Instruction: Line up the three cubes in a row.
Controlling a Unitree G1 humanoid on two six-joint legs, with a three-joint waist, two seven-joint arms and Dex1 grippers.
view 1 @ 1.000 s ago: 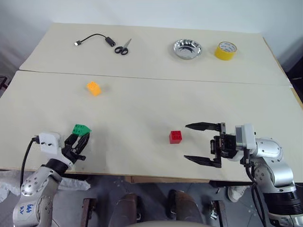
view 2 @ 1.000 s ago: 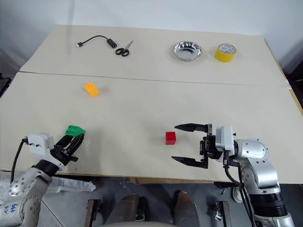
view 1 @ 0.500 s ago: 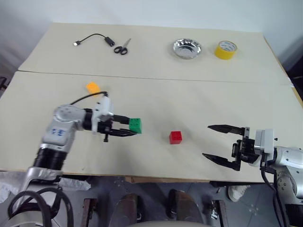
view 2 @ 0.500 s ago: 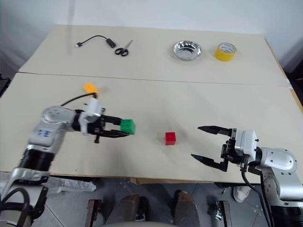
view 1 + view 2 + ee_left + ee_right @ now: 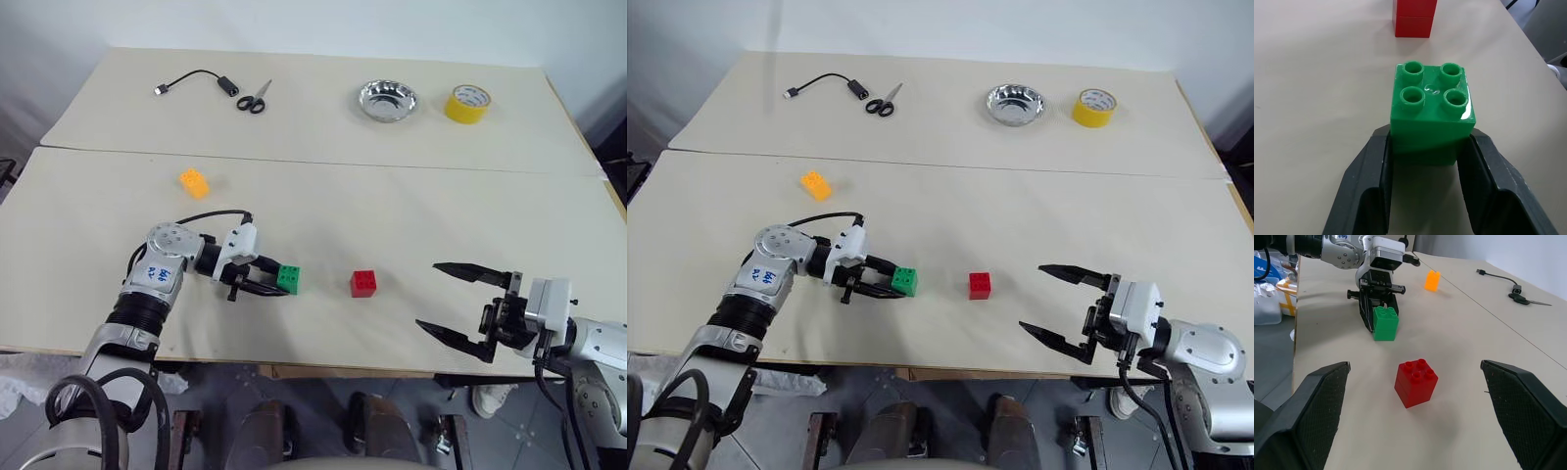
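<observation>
The green cube [image 5: 289, 278] rests studs-up on the table, a short gap to the left of the red cube [image 5: 363, 283]. My left gripper [image 5: 276, 280] lies low and reaches in from the left, its two fingers [image 5: 1376, 171] pressed against the green cube's [image 5: 1430, 117] sides. The red cube [image 5: 1414, 17] stands just beyond it. Farther back on the left sits the orange-yellow cube [image 5: 194, 182], alone. My right gripper [image 5: 428, 295] hovers wide open to the right of the red cube [image 5: 1416, 382], holding nothing.
On the far table half lie a black cable [image 5: 196, 78], scissors [image 5: 254, 98], a metal bowl [image 5: 387, 101] and a yellow tape roll [image 5: 466, 104]. A seam [image 5: 313, 162] splits the two table halves. The front edge [image 5: 323, 364] runs close below both grippers.
My left arm swung in from the front-left edge, carrying the green cube rightward and down onto the table beside the red cube. The right gripper drew back to the right, still open.
</observation>
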